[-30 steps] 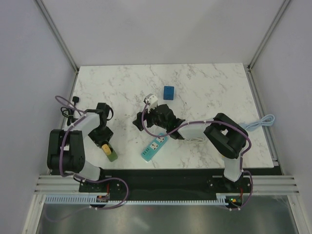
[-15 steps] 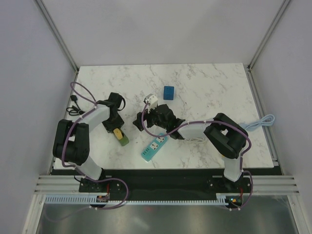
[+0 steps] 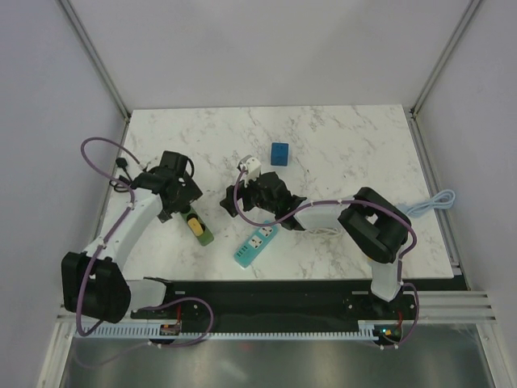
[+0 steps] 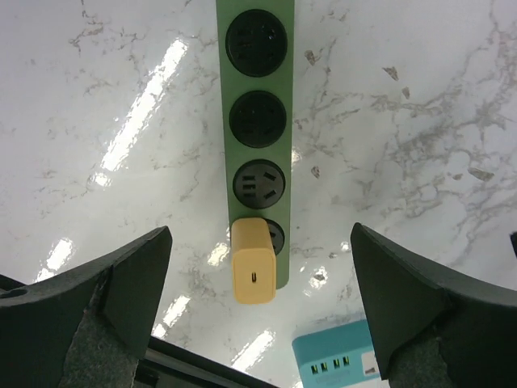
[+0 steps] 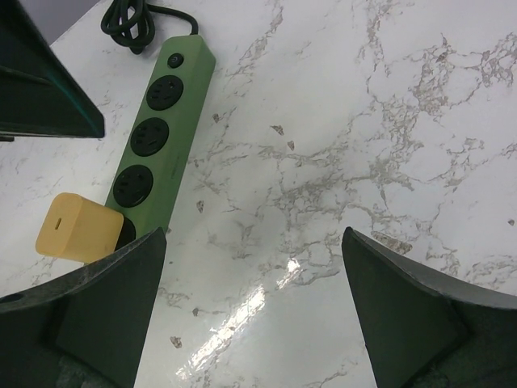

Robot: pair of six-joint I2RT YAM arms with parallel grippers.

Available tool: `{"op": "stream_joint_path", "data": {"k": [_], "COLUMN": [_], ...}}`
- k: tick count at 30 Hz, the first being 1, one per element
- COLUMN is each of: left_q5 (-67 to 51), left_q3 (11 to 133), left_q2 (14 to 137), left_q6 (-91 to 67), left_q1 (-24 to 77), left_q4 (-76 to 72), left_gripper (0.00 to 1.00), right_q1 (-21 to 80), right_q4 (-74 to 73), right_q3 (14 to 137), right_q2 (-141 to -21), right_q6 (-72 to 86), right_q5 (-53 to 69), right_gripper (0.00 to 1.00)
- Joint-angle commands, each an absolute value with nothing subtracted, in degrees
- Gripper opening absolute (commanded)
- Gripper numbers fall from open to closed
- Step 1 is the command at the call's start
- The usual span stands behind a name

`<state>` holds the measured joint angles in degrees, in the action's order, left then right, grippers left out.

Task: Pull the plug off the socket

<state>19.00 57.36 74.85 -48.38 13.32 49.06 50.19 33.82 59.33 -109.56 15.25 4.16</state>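
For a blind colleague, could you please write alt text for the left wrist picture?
A yellow plug sits in the end of a green power strip lying on a marble table. The left arm's two dark fingers stand wide apart on either side, not touching it. The corner of a teal power strip shows at the bottom edge.

**Non-task items on the worktop**

White marble-patterned tabletop (image 3: 347, 145) bearing a small blue cube (image 3: 279, 153) at far centre. A teal rectangular power strip (image 3: 257, 245) lies nearer. A pale-blue cable (image 3: 432, 203) loops at the right edge.
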Motion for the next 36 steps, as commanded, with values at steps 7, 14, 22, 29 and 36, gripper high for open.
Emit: {"op": "stream_joint_path", "data": {"k": [7, 14, 22, 29, 36], "left_q5": [7.3, 6.8, 15.2, 18.4, 20.4], "left_q3": [55.6, 53.3, 53.4, 51.2, 50.5], "left_q2": [64.1, 65.7, 69.4, 71.7, 74.1], "left_q6": [-46.0, -50.1, -56.7, -57.8, -56.4], "left_q1": [14.1, 20.3, 23.0, 23.0, 23.0], "left_q4": [51.6, 53.0, 57.6, 56.5, 52.0], "left_gripper": [0.89, 0.86, 0.82, 0.79, 0.71], "right_q1": [50.3, 50.3, 50.3, 50.0, 49.8], "right_q4": [32.9, 32.7, 31.8, 31.8, 32.1], "right_q3": [61.2, 60.9, 60.9, 61.1, 60.8], "right_q2": [-109.3, -108.9, -109.0, -109.2, -109.2], "right_q6": [14.5, 14.2, 14.1, 14.7, 15.4], "right_q5": [3.2, 2.6, 2.1, 2.6, 3.6], "right_gripper": [0.98, 0.98, 0.98, 0.98, 0.98]}}
